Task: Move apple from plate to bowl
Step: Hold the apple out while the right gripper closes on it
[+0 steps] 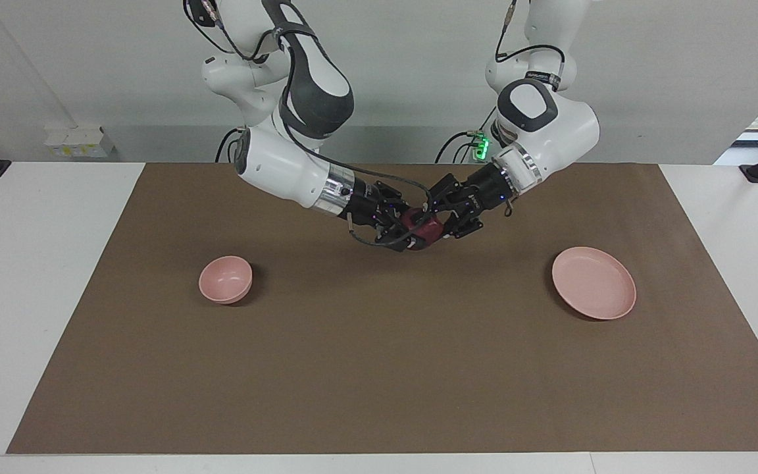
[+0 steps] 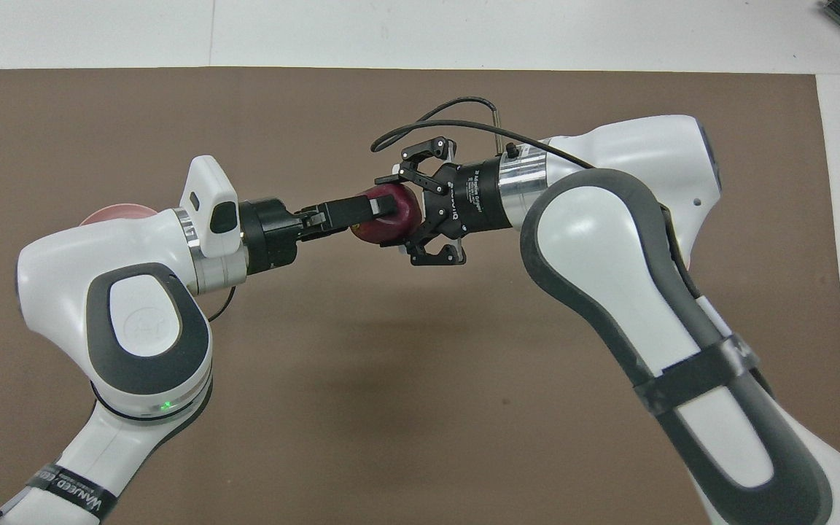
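Observation:
The dark red apple (image 1: pixel 426 230) (image 2: pixel 391 224) hangs in the air over the middle of the brown mat, between both grippers. My left gripper (image 1: pixel 437 221) (image 2: pixel 375 211) is shut on it, one finger (image 2: pixel 358 208) lying across its top. My right gripper (image 1: pixel 412 236) (image 2: pixel 398 211) sits around the apple from the bowl's side. The wide pink plate (image 1: pixel 593 283) lies bare toward the left arm's end; only its edge (image 2: pixel 117 211) shows past the left arm in the overhead view. The small deep pink bowl (image 1: pixel 225 279) stands toward the right arm's end, hidden in the overhead view.
The brown mat (image 1: pixel 379 368) covers most of the white table. A black cable (image 2: pixel 449 109) loops off the right wrist. Small white boxes (image 1: pixel 79 141) sit off the table near the wall.

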Robot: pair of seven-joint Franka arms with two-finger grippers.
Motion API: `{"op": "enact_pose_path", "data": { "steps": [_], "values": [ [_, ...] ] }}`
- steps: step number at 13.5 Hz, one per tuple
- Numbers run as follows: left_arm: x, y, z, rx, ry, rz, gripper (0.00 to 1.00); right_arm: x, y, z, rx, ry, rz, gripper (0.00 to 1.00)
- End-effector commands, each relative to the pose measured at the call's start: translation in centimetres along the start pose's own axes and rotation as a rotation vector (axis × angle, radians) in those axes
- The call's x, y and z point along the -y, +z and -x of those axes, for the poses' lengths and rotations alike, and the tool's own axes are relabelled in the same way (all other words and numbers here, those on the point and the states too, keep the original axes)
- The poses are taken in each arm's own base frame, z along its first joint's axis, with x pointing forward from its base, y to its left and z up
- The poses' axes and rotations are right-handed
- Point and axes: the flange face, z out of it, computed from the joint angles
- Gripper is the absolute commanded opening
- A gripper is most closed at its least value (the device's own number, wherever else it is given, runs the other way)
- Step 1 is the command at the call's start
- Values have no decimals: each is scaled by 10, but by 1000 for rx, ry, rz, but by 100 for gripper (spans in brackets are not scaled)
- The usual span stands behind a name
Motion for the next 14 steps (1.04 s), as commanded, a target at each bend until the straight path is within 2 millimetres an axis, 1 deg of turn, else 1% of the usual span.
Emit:
{"op": "enact_pose_path", "data": {
  "steps": [1,3,5,6,7,9,10,11,13,14],
  "values": [
    [-10,-7,0,-19,-12,8,100,-3,-9,-6,19,-43,26,0],
    [-10,-7,0,-19,-35,8,100,-4,-11,-7,-9,-79,35,0],
    [-6,-13,-6,-33,-44,2,100,-8,-9,-9,-34,-121,63,0],
    [-3,-16,-8,-43,-42,-4,100,-9,-14,-4,-38,-145,61,0],
    [1,-21,-12,-55,-49,-9,100,-9,-17,-5,-57,-164,66,0],
    [16,-35,-23,-82,-65,-28,100,-9,-25,-13,-88,-201,90,0],
    [18,-37,-25,-81,-48,-47,100,-8,-32,-18,-98,-224,100,0],
    [20,-37,-27,-59,5,-92,100,-7,-40,-26,-111,-254,118,0],
    [24,-34,-26,22,153,-253,100,-7,-54,-44,-203,-373,176,0],
    [26,-33,-26,57,184,-344,100,-9,-54,-53,-286,-455,227,0]
  ]
}}
